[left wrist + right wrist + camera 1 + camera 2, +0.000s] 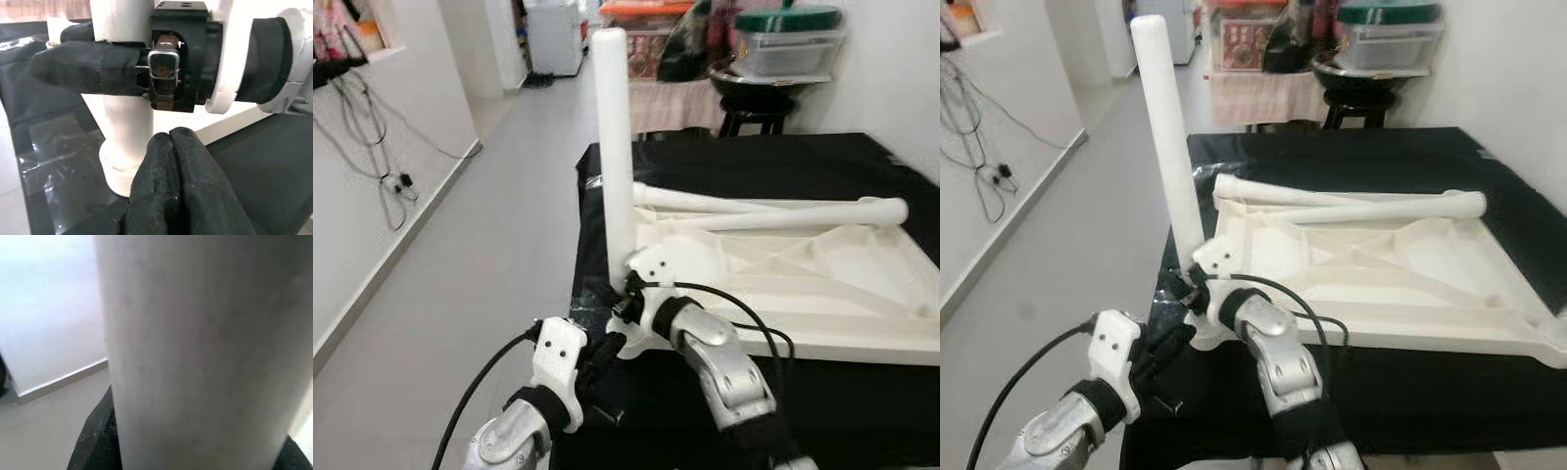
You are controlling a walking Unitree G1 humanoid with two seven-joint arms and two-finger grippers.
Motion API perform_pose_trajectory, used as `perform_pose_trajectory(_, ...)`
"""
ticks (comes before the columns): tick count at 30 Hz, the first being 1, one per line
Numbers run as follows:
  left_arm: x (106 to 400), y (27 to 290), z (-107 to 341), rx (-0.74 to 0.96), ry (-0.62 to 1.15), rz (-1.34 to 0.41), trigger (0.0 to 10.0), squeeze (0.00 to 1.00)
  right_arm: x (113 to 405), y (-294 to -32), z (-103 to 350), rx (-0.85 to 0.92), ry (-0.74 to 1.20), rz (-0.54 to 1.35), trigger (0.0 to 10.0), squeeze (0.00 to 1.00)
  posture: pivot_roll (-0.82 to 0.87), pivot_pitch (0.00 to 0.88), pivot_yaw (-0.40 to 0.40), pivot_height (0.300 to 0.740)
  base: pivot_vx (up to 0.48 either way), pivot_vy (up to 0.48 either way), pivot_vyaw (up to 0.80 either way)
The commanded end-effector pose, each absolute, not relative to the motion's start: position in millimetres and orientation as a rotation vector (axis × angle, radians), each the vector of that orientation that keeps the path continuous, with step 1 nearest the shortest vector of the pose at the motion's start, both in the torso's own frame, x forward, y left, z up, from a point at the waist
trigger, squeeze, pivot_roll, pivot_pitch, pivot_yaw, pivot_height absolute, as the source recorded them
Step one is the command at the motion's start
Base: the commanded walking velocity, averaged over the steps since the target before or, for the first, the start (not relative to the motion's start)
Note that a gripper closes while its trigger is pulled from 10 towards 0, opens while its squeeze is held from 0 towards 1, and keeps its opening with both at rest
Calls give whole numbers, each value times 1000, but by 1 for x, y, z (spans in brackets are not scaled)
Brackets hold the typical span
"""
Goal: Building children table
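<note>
Left gripper [171, 161], fingers pressed together, sits at 7 o'clock of the upright leg [613, 147]. Right gripper [619, 294] clamps that leg's base at the upturned tabletop [783, 284] corner. Two loose legs [783, 211] lie beyond; stool [754, 108] at 12 o'clock.

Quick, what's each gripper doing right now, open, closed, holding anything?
Left gripper: closed, empty, close to the base of the upright white leg.
Right gripper: closed around that leg near its base.
</note>
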State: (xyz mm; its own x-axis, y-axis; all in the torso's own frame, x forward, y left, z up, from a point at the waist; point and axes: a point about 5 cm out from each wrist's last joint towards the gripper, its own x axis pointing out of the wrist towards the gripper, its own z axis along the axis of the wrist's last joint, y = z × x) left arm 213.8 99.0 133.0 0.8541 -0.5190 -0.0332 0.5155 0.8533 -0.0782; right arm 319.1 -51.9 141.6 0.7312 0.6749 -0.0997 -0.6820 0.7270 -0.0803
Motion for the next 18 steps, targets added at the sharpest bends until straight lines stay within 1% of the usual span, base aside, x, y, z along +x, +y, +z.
perform_pose_trajectory(1,213,104,129,-45,69,-509,10000,0,322,-60,126,-170,174,653,6314,0,46,0,-13,740,0,0,0)
perform_pose_trajectory(4,213,104,129,-45,69,-509,10000,0,322,-60,126,-170,174,653,6314,0,46,0,-13,740,0,0,0)
perform_pose_trajectory(5,212,104,130,-37,70,-509,10000,0,321,-55,136,-110,135,723,10000,1000,51,0,-9,740,0,0,0)
perform_pose_trajectory(6,211,104,130,-32,72,-511,10000,0,321,-53,143,-59,101,822,10000,1000,51,0,-9,740,0,0,0)
perform_pose_trajectory(7,211,104,130,-32,72,-511,10000,0,321,-53,143,-59,101,822,10000,1000,51,0,-9,740,0,0,0)
perform_pose_trajectory(8,211,105,130,-29,73,-512,10000,0,320,-51,149,-27,78,887,10000,1000,51,0,-9,740,0,0,0)
perform_pose_trajectory(9,210,104,130,-25,72,-514,10000,0,322,-54,155,-31,39,956,10000,1000,53,0,-5,740,0,0,0)
perform_pose_trajectory(10,210,104,131,-23,71,-516,10000,0,323,-56,157,-44,21,987,10000,1000,53,0,-5,740,0,0,0)
perform_pose_trajectory(12,209,104,133,-2,63,-515,10000,0,329,-63,161,-42,29,1078,10000,1000,55,0,-5,740,0,0,0)
perform_pose_trajectory(13,208,106,134,11,57,-500,10000,0,334,-68,162,-66,39,1126,10000,0,64,0,-9,740,0,0,0)
perform_pose_trajectory(18,202,110,136,24,49,-450,10000,0,344,-78,163,-127,60,1217,10000,0,82,0,-16,740,0,0,0)
